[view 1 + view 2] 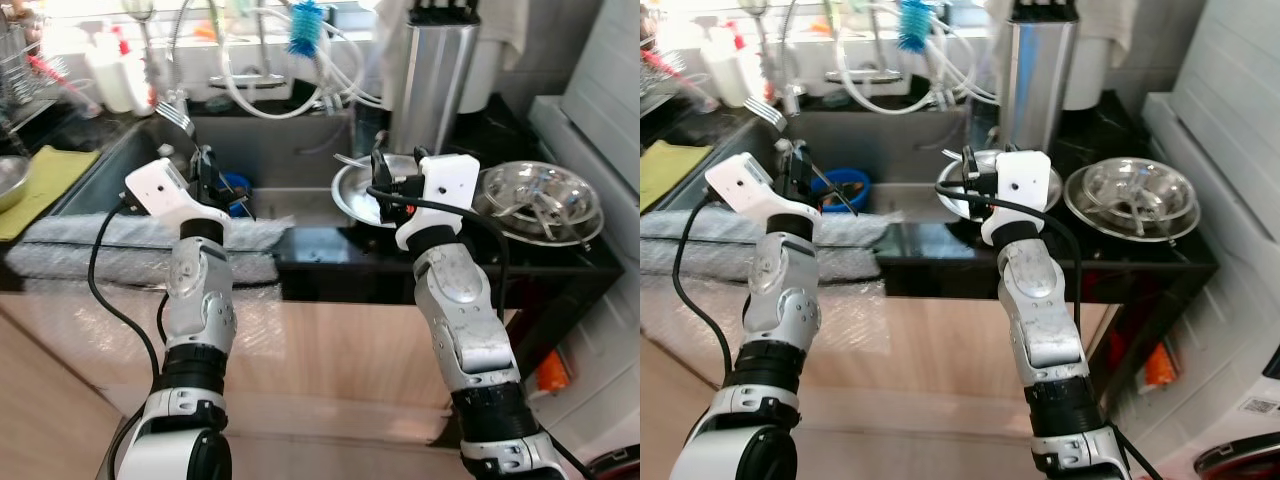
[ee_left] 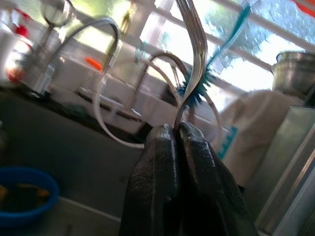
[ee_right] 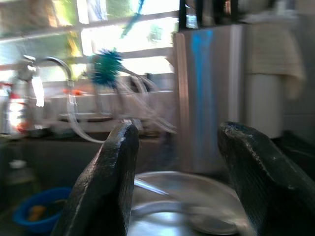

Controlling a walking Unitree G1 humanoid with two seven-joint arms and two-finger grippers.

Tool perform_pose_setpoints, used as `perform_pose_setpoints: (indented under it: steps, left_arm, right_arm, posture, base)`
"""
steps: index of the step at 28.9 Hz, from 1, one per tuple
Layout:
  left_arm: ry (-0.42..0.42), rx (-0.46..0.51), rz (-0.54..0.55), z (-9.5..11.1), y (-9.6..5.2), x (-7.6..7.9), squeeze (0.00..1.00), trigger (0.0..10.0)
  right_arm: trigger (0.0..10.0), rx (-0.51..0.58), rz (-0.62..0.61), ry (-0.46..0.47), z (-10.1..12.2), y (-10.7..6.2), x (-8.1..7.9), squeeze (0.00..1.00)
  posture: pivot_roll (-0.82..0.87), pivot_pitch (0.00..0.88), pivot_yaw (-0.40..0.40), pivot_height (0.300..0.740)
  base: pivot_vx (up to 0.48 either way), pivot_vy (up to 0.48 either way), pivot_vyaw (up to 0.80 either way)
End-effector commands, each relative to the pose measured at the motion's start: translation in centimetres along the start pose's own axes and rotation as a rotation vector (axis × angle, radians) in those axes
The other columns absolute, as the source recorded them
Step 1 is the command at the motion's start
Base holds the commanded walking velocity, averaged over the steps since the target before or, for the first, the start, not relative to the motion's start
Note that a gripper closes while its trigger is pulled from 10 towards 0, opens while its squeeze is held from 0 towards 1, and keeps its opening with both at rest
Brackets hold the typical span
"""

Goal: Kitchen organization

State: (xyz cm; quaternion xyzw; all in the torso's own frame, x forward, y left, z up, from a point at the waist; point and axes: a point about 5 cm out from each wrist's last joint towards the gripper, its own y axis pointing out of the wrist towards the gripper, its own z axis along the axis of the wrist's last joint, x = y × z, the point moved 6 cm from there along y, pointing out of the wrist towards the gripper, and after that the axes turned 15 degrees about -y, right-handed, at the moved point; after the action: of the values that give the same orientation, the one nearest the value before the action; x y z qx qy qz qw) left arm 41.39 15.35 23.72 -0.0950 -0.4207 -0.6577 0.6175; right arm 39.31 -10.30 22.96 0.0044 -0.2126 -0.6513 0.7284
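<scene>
My left gripper (image 2: 178,130) is shut on the handle of a steel fork (image 2: 193,54), which stands up from its fingers. In the left eye view that gripper (image 1: 205,163) is held over the sink's (image 1: 280,150) left part, with the fork's tines (image 1: 173,114) pointing up and to the left. My right gripper (image 3: 177,135) is open with nothing between its fingers. It hovers (image 1: 380,162) just above a shallow steel dish (image 1: 352,197) at the sink's right edge. A spoon-like piece lies in that dish (image 3: 197,216).
A blue bowl (image 1: 236,186) sits in the sink. A tall steel knife holder (image 1: 432,85) stands behind the dish, and stacked steel bowls (image 1: 540,203) lie on the black counter to the right. Clear bubble wrap (image 1: 120,243) covers the front edge. Faucet hoses and a blue brush (image 1: 305,25) hang behind.
</scene>
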Motion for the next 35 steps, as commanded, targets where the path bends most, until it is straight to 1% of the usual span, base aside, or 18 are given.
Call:
perform_pose_setpoints:
  steps: [1, 7, 31, 34, 35]
  left_arm:
    - [0.006, 0.045, 0.0, 1.6, 0.6, -0.1, 0.0, 10.0]
    - [0.01, 0.058, 0.015, 1.9, 0.7, -0.5, 0.0, 10.0]
    - [0.014, 0.034, -0.002, 1.7, 1.0, -0.2, 0.0, 10.0]
    - [0.018, 0.021, -0.009, 1.4, 1.0, 0.1, 0.0, 10.0]
    - [0.039, -0.007, -0.02, 0.9, 1.0, 0.3, 0.0, 10.0]
  right_arm:
    - [10.0, 0.027, 0.007, 0.016, 1.0, 0.2, -0.4, 0.0]
    - [10.0, 0.03, 0.014, 0.023, 1.1, 0.2, -0.6, 0.0]
    - [10.0, 0.042, -0.003, 0.035, 1.2, 0.1, -0.6, 0.0]
    - [10.0, 0.037, -0.008, 0.042, 1.0, 0.0, -0.7, 0.0]
    - [10.0, 0.032, -0.01, 0.043, 0.8, -0.1, -0.7, 0.0]
  posture:
    - [-0.08, 0.0, 0.04, 0.74]
    - [-0.08, 0.0, 0.04, 0.74]
    - [-0.08, 0.0, 0.064, 0.74]
    - [-0.07, 0.0, 0.071, 0.74]
    - [-0.07, 0.0, 0.073, 0.74]
  base:
    - [0.371, 0.0, 0.0]
    - [0.0, 0.0, 0.0]
    - [0.0, 0.476, 0.0]
    - [0.0, 0.471, 0.0]
    - [0.0, 0.0, 0.0]
